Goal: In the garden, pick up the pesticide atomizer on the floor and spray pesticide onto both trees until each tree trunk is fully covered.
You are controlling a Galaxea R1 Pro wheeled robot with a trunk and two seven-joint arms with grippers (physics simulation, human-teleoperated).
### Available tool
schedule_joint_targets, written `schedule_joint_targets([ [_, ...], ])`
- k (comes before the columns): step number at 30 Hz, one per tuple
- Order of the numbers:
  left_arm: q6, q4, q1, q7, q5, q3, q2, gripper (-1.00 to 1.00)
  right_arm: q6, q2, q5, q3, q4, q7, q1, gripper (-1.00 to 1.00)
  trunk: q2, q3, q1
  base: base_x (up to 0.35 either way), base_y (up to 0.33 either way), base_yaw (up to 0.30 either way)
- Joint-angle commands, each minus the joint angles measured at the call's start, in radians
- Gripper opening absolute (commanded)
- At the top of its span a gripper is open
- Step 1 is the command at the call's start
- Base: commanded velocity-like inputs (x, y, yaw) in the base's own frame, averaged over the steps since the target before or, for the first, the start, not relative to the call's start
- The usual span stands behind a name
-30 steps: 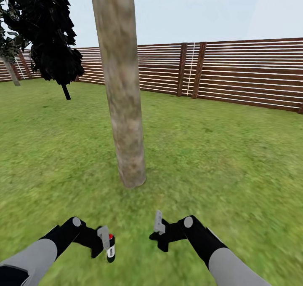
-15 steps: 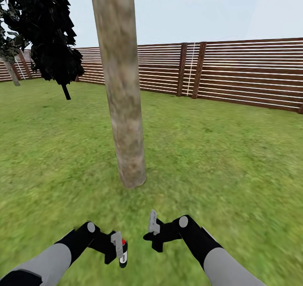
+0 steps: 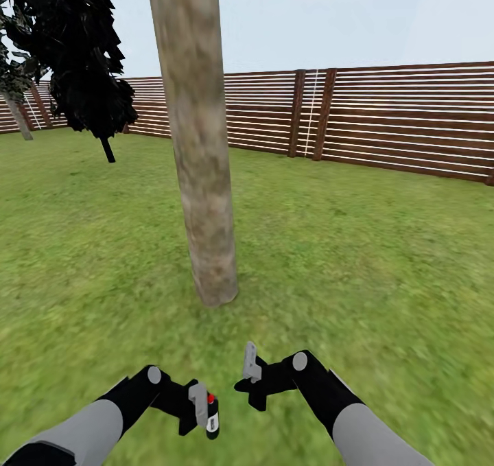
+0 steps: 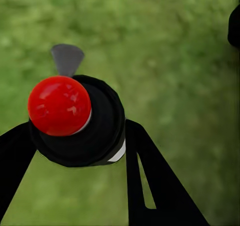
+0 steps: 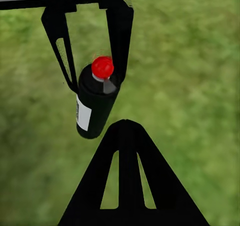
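Note:
A thick pale grey-brown tree trunk [image 3: 202,178] rises from the grass [image 3: 357,260] straight ahead of me. A second pale trunk [image 3: 19,119] stands far off at the left edge. My left gripper [image 3: 204,411] is shut on the pesticide atomizer [image 3: 212,416], a black bottle with a red cap and white label. In the left wrist view the atomizer [image 4: 75,118] sits between two black fingers [image 4: 150,181]. In the right wrist view the atomizer [image 5: 95,104] hangs in the left gripper [image 5: 95,81]. My right gripper [image 3: 249,364] is shut and holds nothing, its fingers [image 5: 126,176] pressed together. No pesticide specks show on the bark.
A black-foliaged conifer [image 3: 75,47] stands at the back left. A brown slatted fence [image 3: 398,119] runs along the far side of the lawn. Grass stretches open to the right of the trunk.
My left arm has carried the atomizer rightward toward the middle, closer to the right gripper. The right gripper shifted slightly left, then held still.

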Motion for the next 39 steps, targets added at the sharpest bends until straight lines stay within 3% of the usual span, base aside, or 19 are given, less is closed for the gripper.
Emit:
schedule_joint_targets([
  [1,0.000,0.000,0.000,0.000,0.000,0.000,-0.005,-1.00,0.000,0.000,0.000,0.000,0.000,0.000,0.000,-1.00,0.000,0.000,0.000,0.000,0.000,0.000],
  [6,0.000,-0.002,0.000,0.000,0.000,0.000,-0.026,-1.00,0.000,0.000,0.000,0.000,0.000,-0.001,0.000,-1.00,0.000,0.000,0.000,0.000,0.000,0.000],
  [28,-0.040,-0.006,0.000,-0.008,0.010,0.003,-0.036,-1.00,0.000,0.000,0.002,-0.002,0.001,-0.001,0.000,-1.00,0.000,0.000,0.000,0.000,0.000,0.000],
  [33,-0.040,-0.007,0.000,-0.008,0.009,0.005,-0.055,-1.00,0.000,0.000,0.002,-0.002,0.001,-0.001,0.000,-1.00,0.000,0.000,0.000,0.000,0.000,0.000],
  [39,-0.038,-0.008,0.000,-0.008,0.010,0.010,-0.057,-1.00,0.000,0.000,0.002,-0.002,0.000,-0.002,0.000,-1.00,0.000,0.000,0.000,0.000,0.000,0.000],
])
